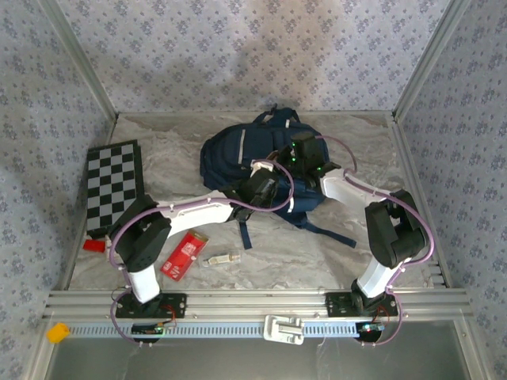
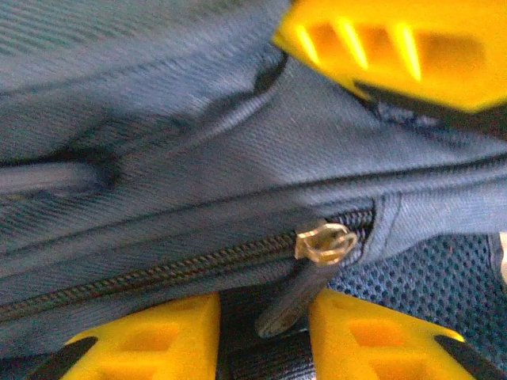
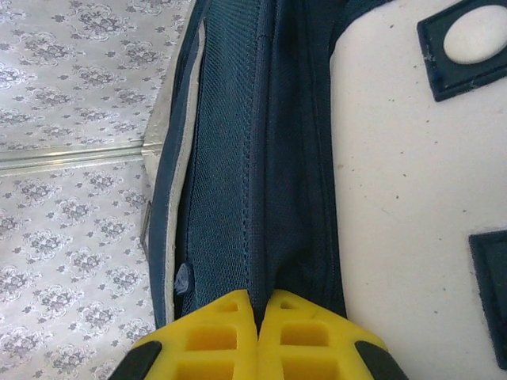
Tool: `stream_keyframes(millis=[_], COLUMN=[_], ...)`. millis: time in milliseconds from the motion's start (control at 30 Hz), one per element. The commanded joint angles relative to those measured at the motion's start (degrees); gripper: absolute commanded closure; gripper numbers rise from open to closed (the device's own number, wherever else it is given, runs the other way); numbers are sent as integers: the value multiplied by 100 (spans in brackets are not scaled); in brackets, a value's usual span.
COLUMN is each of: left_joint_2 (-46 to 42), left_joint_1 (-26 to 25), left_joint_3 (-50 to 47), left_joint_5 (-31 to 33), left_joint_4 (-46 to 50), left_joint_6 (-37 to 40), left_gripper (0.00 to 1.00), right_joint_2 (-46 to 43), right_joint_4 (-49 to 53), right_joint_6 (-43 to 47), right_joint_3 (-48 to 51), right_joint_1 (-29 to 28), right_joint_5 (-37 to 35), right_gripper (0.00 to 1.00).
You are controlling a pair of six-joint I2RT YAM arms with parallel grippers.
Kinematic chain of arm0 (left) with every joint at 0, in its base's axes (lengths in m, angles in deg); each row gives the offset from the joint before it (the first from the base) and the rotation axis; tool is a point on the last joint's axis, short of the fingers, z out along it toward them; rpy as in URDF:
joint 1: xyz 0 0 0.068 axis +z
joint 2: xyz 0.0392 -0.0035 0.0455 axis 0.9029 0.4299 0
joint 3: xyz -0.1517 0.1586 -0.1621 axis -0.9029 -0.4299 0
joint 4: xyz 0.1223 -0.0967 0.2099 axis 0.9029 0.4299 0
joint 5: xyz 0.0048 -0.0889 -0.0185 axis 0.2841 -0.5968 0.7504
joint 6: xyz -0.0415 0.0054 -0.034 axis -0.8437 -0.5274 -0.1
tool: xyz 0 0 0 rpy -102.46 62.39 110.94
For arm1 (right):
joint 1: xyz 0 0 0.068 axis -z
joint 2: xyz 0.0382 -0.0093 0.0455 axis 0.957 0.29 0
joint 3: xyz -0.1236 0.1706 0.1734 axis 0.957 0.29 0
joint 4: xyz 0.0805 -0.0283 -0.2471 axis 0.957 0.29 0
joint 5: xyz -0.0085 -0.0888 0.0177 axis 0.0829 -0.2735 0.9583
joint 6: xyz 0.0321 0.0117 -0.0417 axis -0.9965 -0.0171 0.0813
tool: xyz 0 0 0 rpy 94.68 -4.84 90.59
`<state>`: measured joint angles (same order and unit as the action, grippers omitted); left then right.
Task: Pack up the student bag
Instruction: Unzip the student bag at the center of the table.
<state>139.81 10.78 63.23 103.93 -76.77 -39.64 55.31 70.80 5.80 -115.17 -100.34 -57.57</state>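
**A:** What is the room like?

**B:** Walls (image 1: 238,47) papered in a grey-blue flower print fill the top and both sides of the overhead frame. A metal rail (image 1: 253,302) crosses the bottom. Between them the table (image 1: 317,253) has a pale, marbled, wrinkled top.

**A:** And the bag?

**B:** The bag (image 1: 230,154) lies flat at centre frame, a little above the middle. Its loop (image 1: 277,115) points at the top edge, and its straps (image 1: 329,232) trail to the lower right and lower centre. So its long axis runs up the frame, though it has slumped wide from left to right.

**A:** The arms?

**B:** Both reach it. At the bottom centre of the right wrist view, the right gripper (image 3: 257,305) has its fingers (image 3: 214,340) pressed together, nipping a seam (image 3: 257,198) of the bag. The left gripper (image 2: 264,313) stands partly open at the bottom of its own view. The zip's pull (image 2: 281,305) hangs between its fingers (image 2: 150,340), not pinched, and the slider (image 2: 325,241) sits just above.

**A:** Smaller things?

**B:** A checkered board (image 1: 115,186) lies at the left edge. A red packet (image 1: 182,253) is at the lower left, and a small pale stick (image 1: 222,259) is just right of it.
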Motion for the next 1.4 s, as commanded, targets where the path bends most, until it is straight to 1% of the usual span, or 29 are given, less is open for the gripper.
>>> stream_keyframes(millis=[0,100,233,400,533,633,800,900,933,1000,1067,1133,1233,1367], left_joint_2=[77,48,-29,-252,-533,-700,-856,-912,-934,-969,-969,-879,-660,-367], left_joint_1=[-84,-65,-56,96,210,337,529,565,565,532,407,309,279,284], left_joint_3=[347,334,268,53,-213,-389,-565,-630,-662,-731,-807,-822,-695,-416], left_joint_5=[-648,-847,-850,-1074,-1218,-1495,-1548,-1697,-1734,-1872,-1667,-1417,-1137,-833], left_joint_4=[-602,-584,-595,-649,-698,-714,-676,-645,-645,-699,-781,-834,-789,-716], left_joint_6=[708,845,936,794,813,851,819,697,587,452,395,403,319,137], left_gripper=[72,79,86,100,100,100,100,100,95,88,70,56,51,52], right_joint_2=[52,64,69,71,40,31,-62,-100,-108,-118,-128,-111,-92,-89], right_joint_4=[-198,-160,-101,-40,48,101,183,173,175,158,132,139,43,60], right_joint_6=[129,160,217,257,343,384,463,446,435,392,376,362,314,307], right_joint_3=[-332,-349,-364,-342,-325,-326,-303,-295,-305,-312,-323,-350,-366,-386], right_joint_1=[-179,-171,-158,-163,-158,-163,-167,-188,-197,-207,-214,-224,-232,-251], right_joint_5=[423,414,405,414,380,378,302,284,293,302,279,263,309,291], right_gripper=[100,100,100,100,100,100,100,100,100,100,100,100,100,100])
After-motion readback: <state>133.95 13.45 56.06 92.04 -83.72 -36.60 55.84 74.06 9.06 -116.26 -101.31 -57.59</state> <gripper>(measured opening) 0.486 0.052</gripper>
